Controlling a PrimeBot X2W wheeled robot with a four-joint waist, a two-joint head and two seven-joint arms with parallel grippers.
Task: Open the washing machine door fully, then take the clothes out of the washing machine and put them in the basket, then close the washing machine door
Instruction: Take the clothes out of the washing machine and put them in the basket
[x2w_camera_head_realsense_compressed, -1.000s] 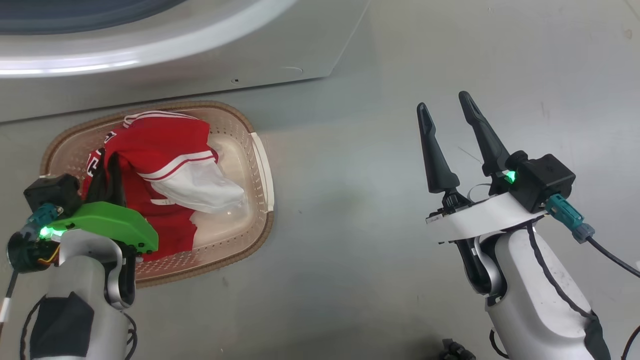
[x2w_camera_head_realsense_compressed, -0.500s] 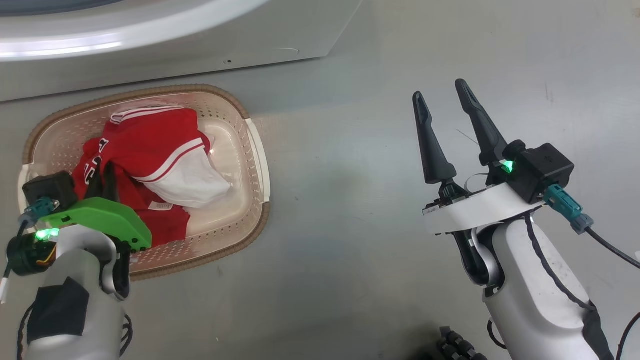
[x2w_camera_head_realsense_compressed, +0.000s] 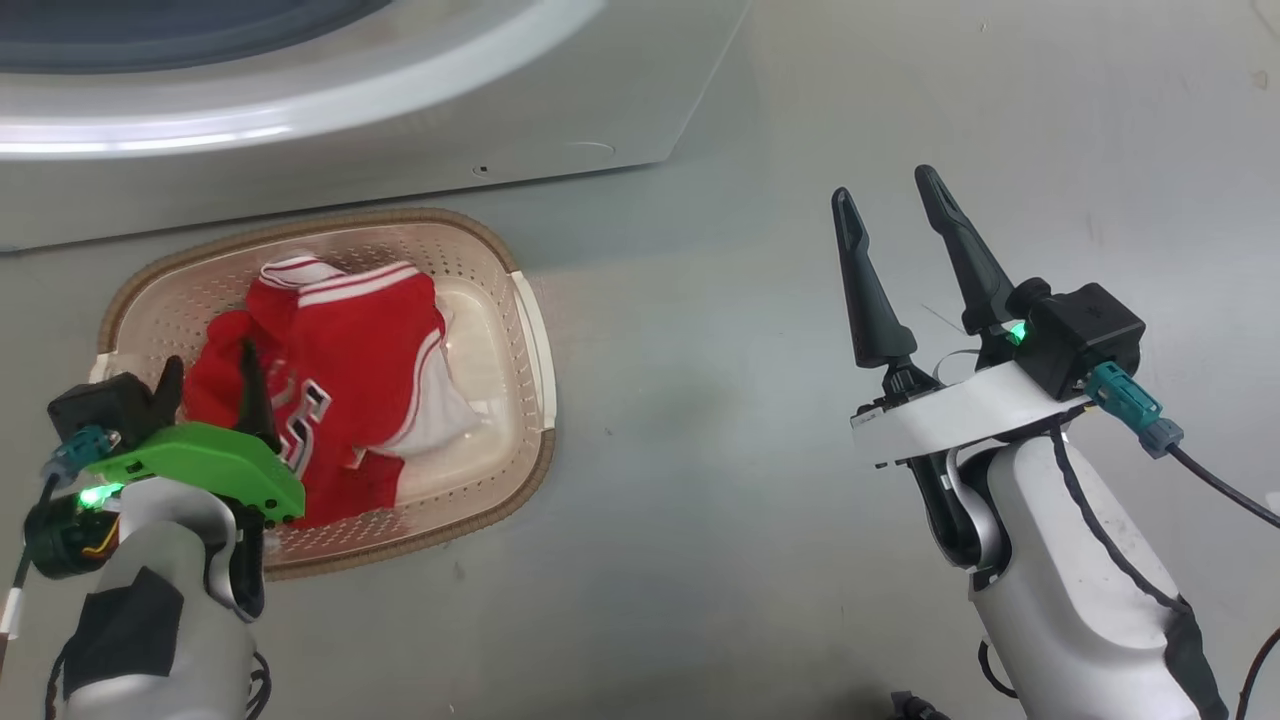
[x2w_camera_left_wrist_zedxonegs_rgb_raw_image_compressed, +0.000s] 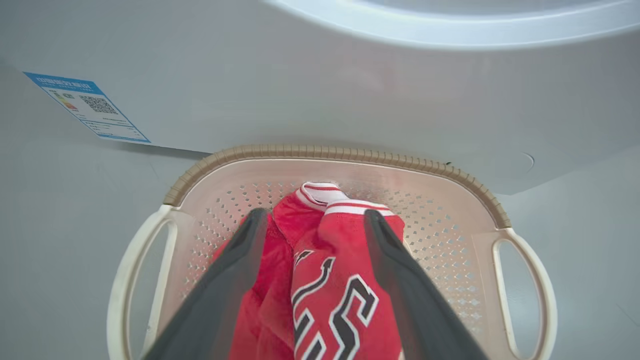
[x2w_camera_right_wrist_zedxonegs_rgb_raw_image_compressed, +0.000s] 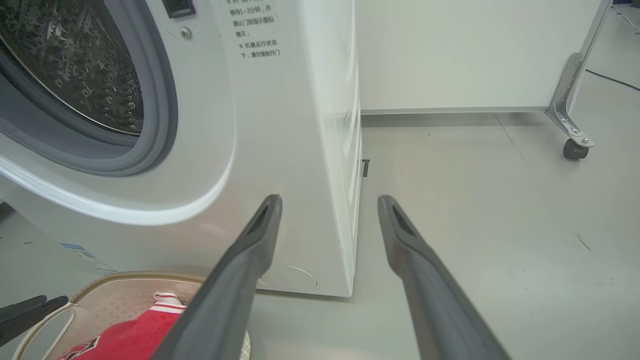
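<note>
Standing directly on smooth grey floor (x2w_camera_head_realsense_compressed: 760, 500): washing machine (x2w_camera_right_wrist_zedxonegs_rgb_raw_image_compressed: 280, 125), basket (x2w_camera_left_wrist_zedxonegs_rgb_raw_image_compressed: 325, 150) just before its front, castered frame foot (x2w_camera_right_wrist_zedxonegs_rgb_raw_image_compressed: 572, 149) well apart.

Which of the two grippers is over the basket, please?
The left gripper: it is open, above the red jersey lying in the basket. The right gripper, also open, hangs over the floor, apart from the basket.

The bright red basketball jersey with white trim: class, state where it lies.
Head view, lower left: the jersey lies in the cream perforated plastic basket, in front of the white washing machine, below the open left claw.
</note>
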